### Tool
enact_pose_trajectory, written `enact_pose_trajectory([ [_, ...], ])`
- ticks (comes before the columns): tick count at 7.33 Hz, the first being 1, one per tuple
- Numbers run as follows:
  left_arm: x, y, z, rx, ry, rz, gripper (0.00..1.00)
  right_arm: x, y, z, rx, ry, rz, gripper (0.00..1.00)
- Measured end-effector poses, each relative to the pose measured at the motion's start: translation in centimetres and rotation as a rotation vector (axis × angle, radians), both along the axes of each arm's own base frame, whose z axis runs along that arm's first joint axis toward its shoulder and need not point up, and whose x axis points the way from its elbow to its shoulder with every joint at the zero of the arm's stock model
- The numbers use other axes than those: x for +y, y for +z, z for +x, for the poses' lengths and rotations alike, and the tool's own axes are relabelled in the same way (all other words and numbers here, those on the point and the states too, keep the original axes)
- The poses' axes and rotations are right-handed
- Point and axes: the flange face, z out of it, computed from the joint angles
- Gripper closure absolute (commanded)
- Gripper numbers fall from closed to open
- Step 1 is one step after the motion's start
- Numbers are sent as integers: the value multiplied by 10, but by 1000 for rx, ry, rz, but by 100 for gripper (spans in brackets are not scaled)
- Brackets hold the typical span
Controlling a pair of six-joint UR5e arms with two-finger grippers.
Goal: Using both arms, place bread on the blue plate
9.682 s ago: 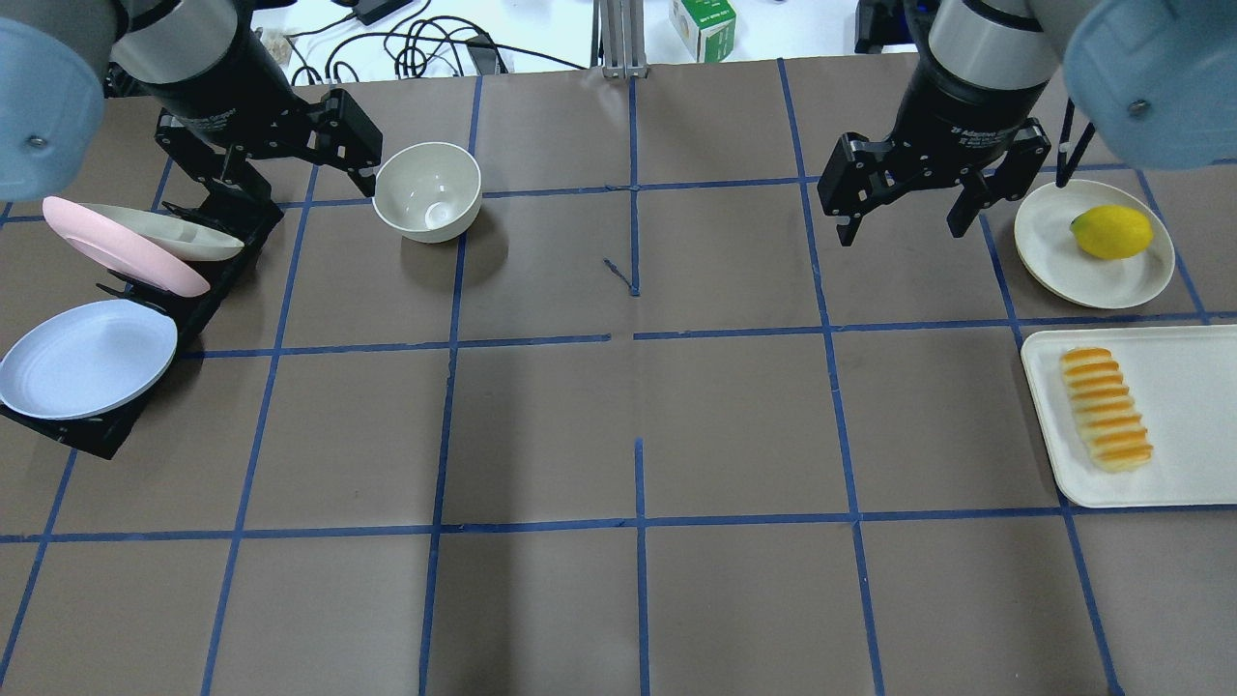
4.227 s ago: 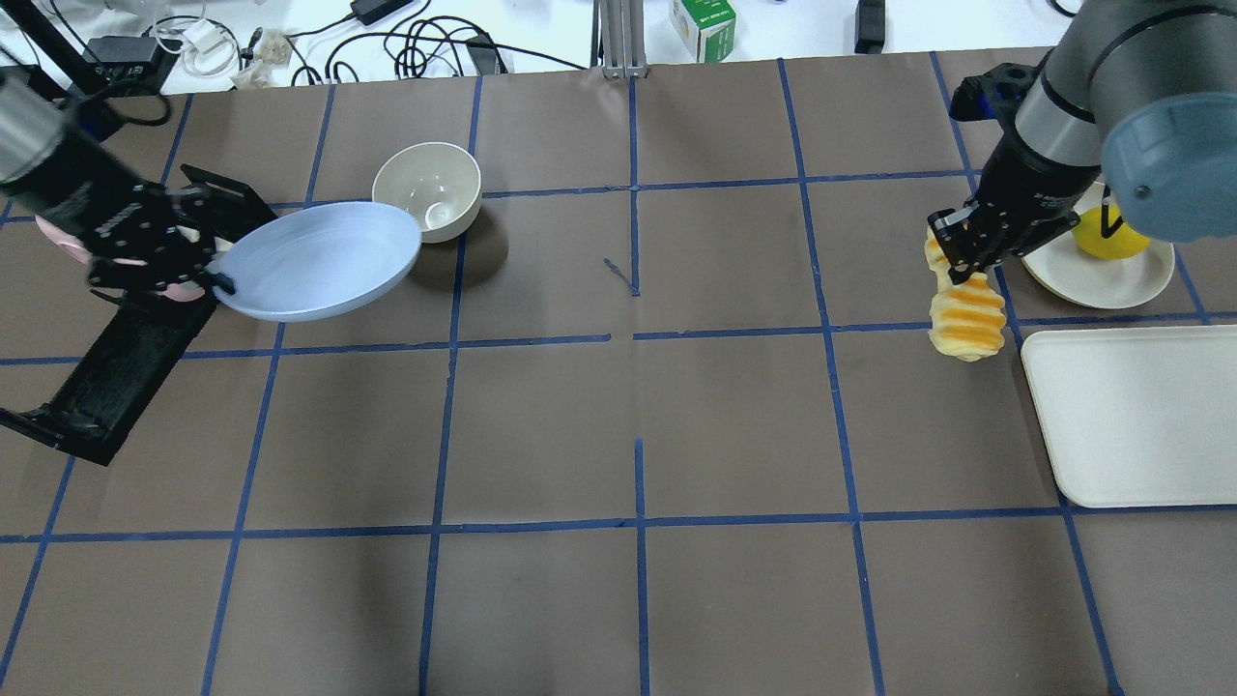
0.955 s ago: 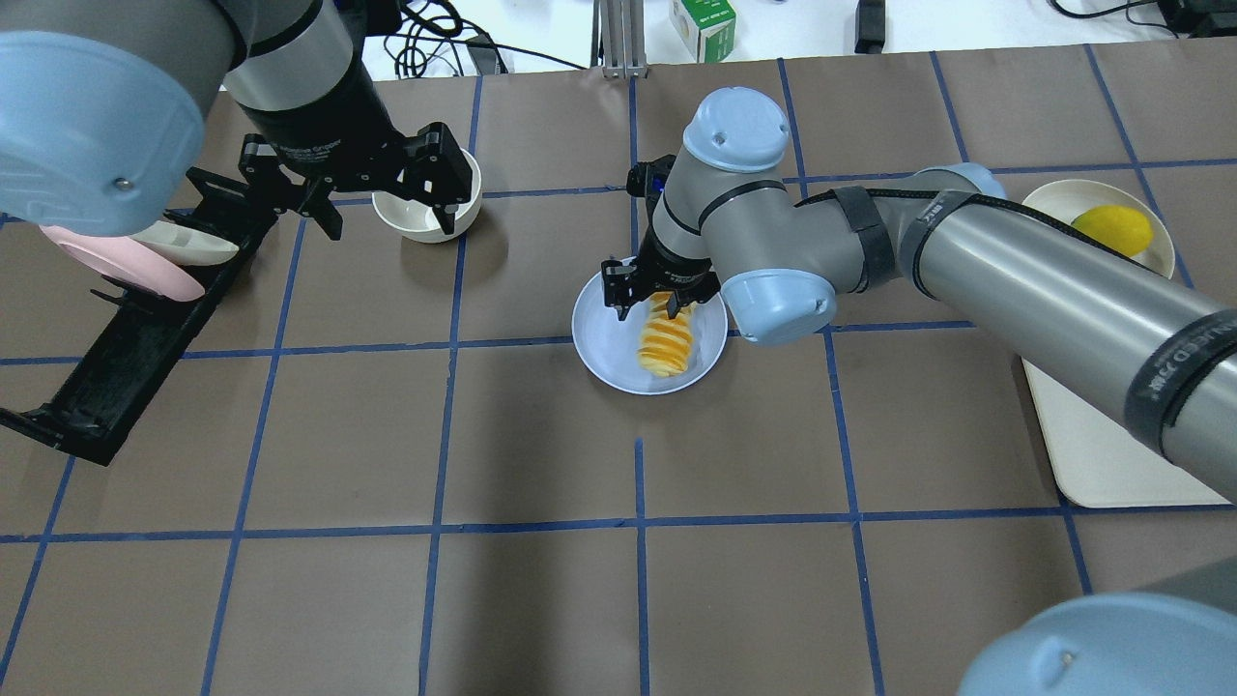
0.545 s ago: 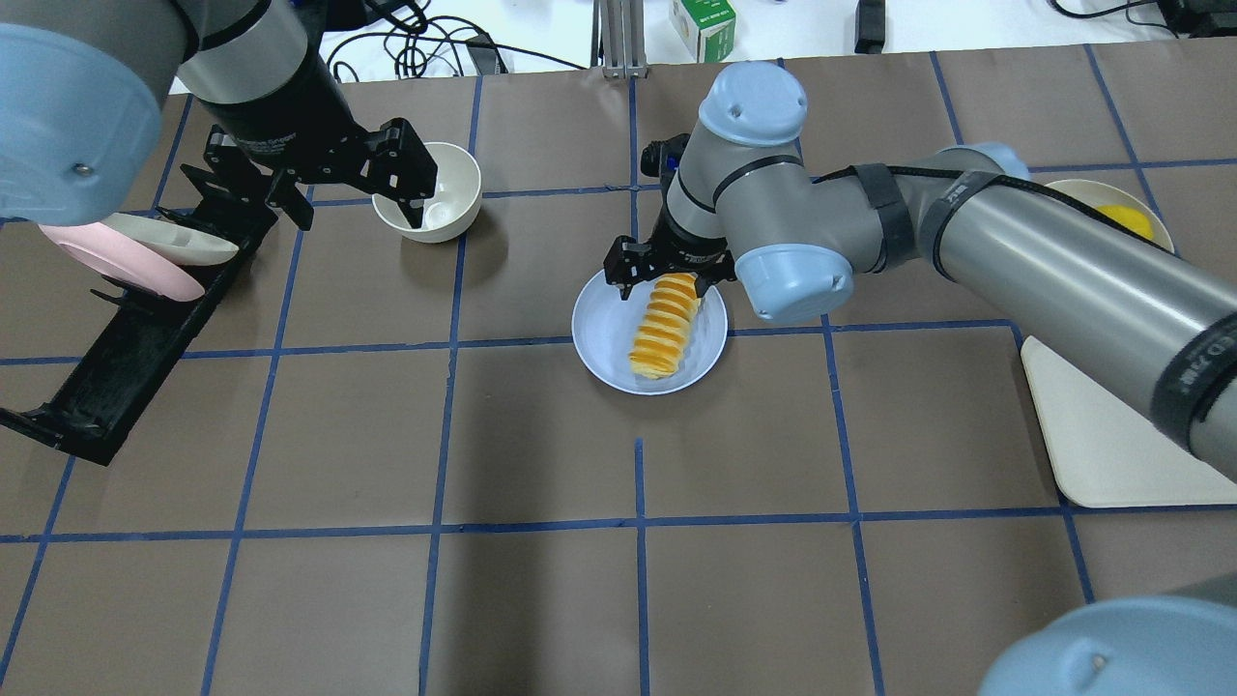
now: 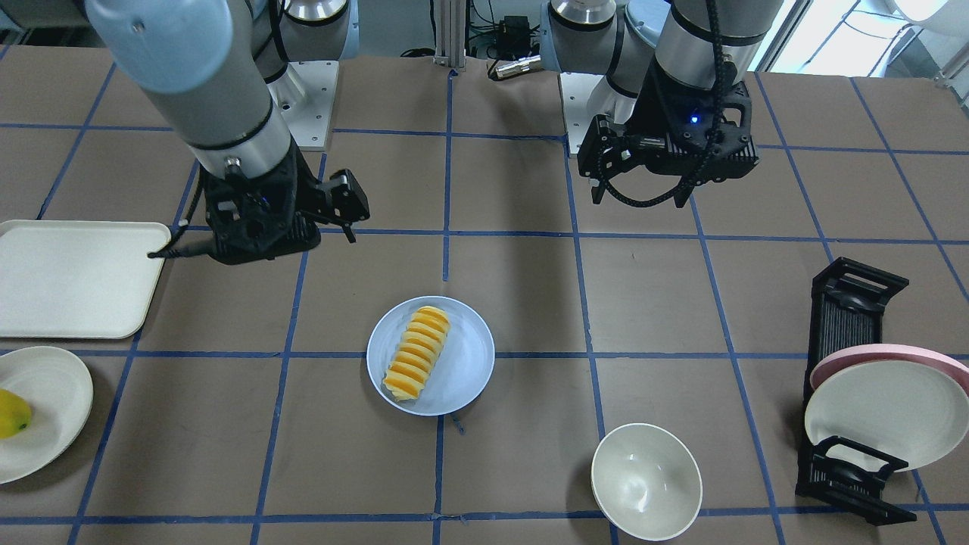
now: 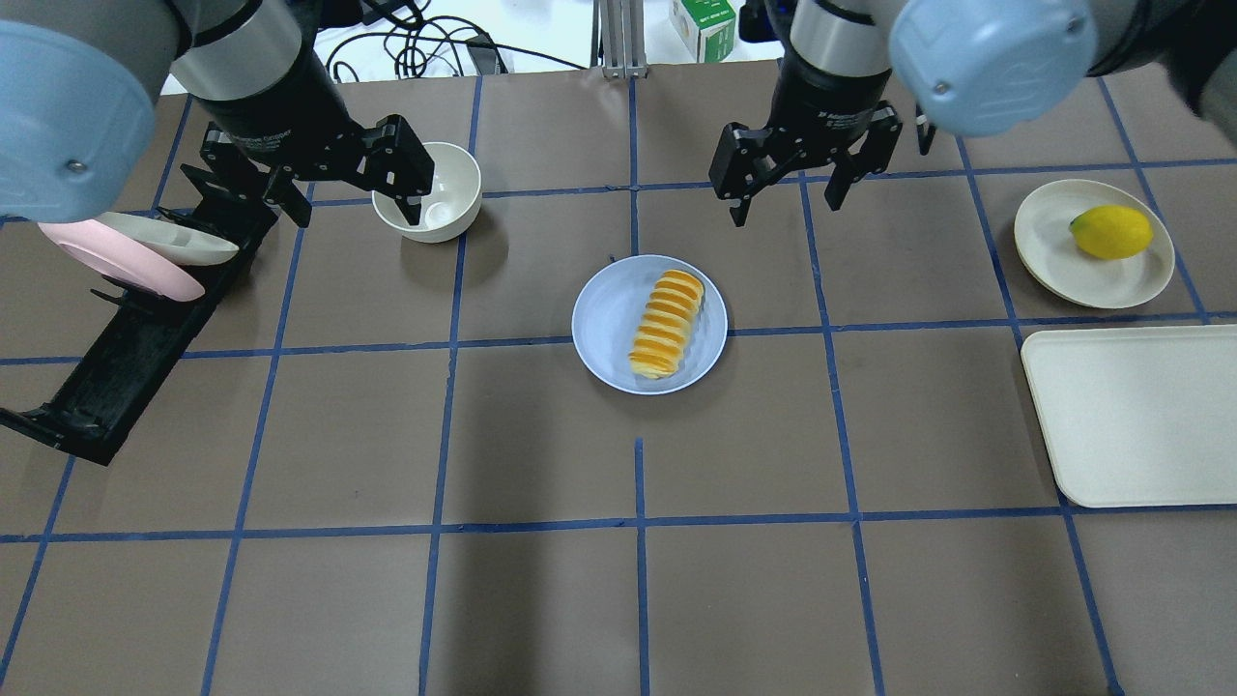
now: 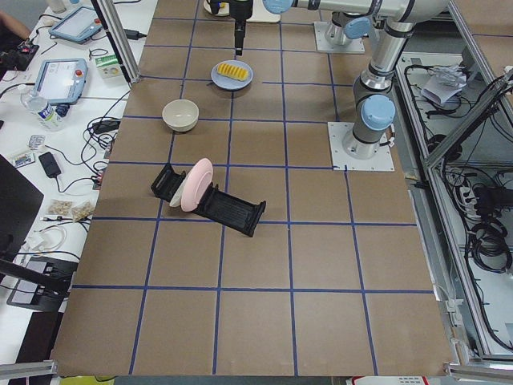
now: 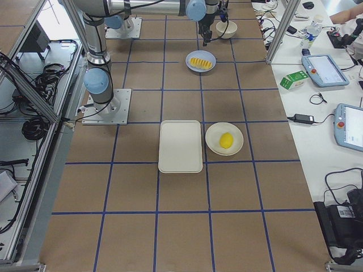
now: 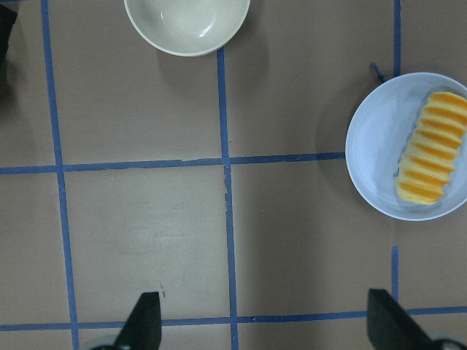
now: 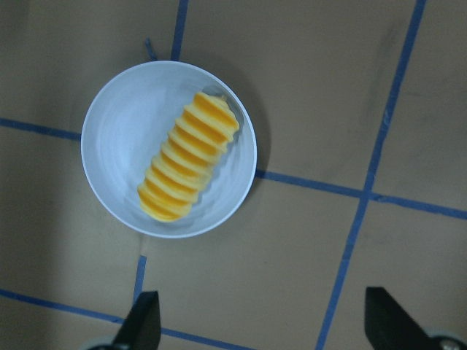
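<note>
The bread (image 6: 667,324) lies on the blue plate (image 6: 601,324) at the middle of the table, slightly slanted, with nothing touching it. It also shows in the front view, bread (image 5: 416,352) on plate (image 5: 468,363), and in both wrist views, bread (image 9: 430,157) and bread (image 10: 186,164). My right gripper (image 6: 785,208) is open and empty, raised behind and to the right of the plate. My left gripper (image 6: 356,198) is open and empty, above the table next to the bowl at the back left.
A cream bowl (image 6: 427,190) stands at the back left. A black rack (image 6: 126,367) at the left edge holds a pink plate (image 6: 126,261) and a cream plate (image 6: 179,242). At the right a lemon (image 6: 1111,232) sits on a cream plate (image 6: 1053,256), in front of it a cream tray (image 6: 1131,416).
My right gripper has let go of the bread and pulled back up and to the right. The bread stays lying on the blue plate. My left arm has hardly moved.
</note>
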Motion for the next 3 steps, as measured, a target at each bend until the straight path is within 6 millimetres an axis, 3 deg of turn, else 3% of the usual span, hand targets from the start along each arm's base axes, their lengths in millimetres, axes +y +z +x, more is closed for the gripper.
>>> enact_pose_trajectory([
  [1,1,1,0,0,0,-2,0,3,14,-27,0,-16,8,0],
  [3,3,3,0,1,0,-6,0,7,35,-54,25,-37,-17,0],
])
